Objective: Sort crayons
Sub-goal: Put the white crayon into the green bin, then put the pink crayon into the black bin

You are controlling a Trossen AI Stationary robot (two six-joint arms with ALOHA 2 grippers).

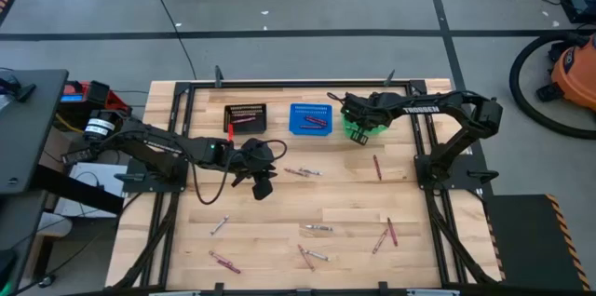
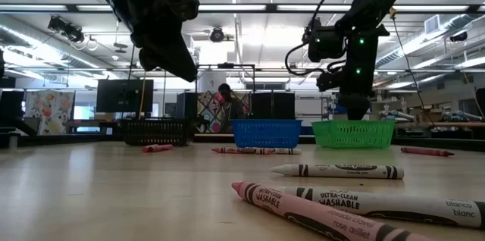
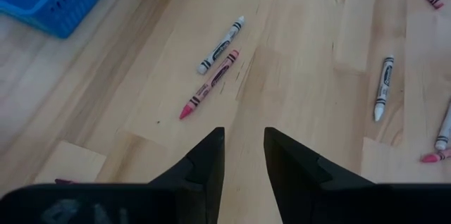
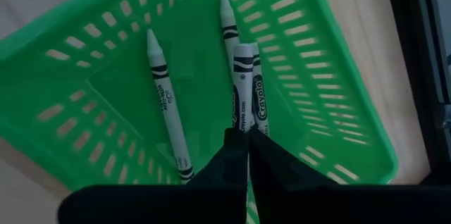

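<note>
Several red, pink and white crayons lie scattered on the wooden table [image 1: 279, 212]. My right gripper [image 4: 246, 134] is over the green basket [image 4: 106, 20], shut on a white crayon [image 4: 242, 86]. More white crayons [image 4: 166, 104] lie on the basket's floor. My left gripper [image 3: 244, 155] is open and empty above the table's middle. A white crayon [image 3: 221, 44] and a pink crayon [image 3: 209, 83] lie side by side ahead of it. My right gripper pinches the white crayon by its near end [image 4: 244, 127] between the two fingers. The fingers come from above and point down into the basket, and the crayon runs on past the fingertips in line with them. It is lifted clear of the basket's floor.
A black basket [image 1: 245, 116] and a blue basket [image 1: 311, 118] stand left of the green basket [image 1: 358, 129] along the far edge, each with crayons in it. Loose crayons lie at the middle [image 1: 303, 172], the right [image 1: 377, 166] and the near side [image 1: 317, 228].
</note>
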